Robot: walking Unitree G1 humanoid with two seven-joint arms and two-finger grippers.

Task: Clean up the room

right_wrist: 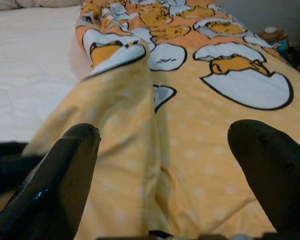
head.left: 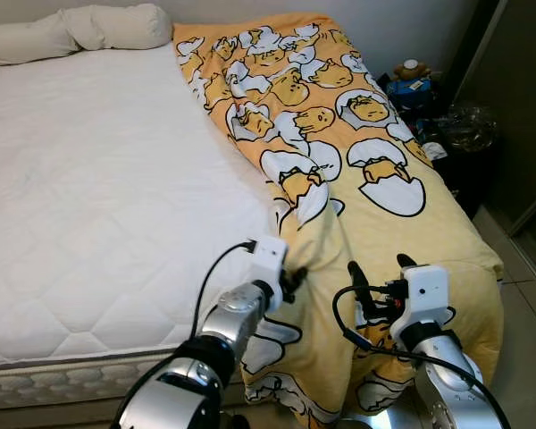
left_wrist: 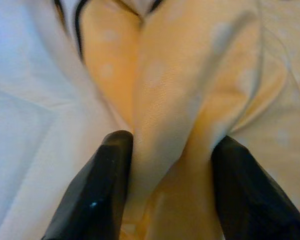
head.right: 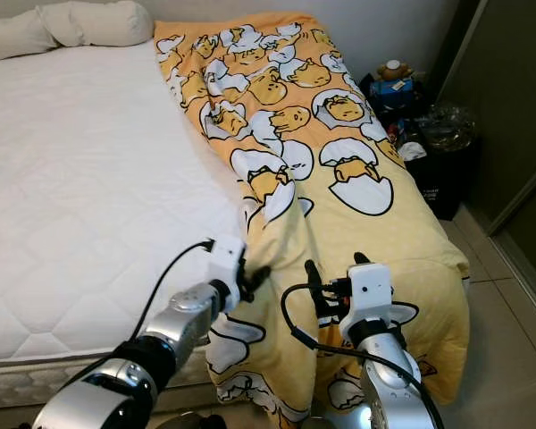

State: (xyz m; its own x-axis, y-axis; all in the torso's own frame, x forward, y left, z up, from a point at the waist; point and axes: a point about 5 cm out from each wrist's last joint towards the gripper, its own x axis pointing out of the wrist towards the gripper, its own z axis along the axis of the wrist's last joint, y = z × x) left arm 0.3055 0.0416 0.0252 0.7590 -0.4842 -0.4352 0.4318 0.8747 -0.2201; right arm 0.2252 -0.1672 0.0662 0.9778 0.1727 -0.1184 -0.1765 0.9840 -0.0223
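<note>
Black fingers of the left gripper [left_wrist: 172, 187] pinch a raised fold of the yellow blanket [head.left: 375, 223] at the blanket's inner edge. Right gripper [right_wrist: 165, 175] hovers open just above the blanket's foot end. Blanket covers the right strip of the white mattress [head.left: 98, 197], its foot end draped over the mattress edge.

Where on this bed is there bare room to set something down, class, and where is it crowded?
The white mattress is bare from the pillows at its head down to the foot edge, bordered on the right by the yellow blanket. The crowded spot is the foot corner: the left gripper pinches a blanket fold and the right gripper hovers open beside it.
</note>
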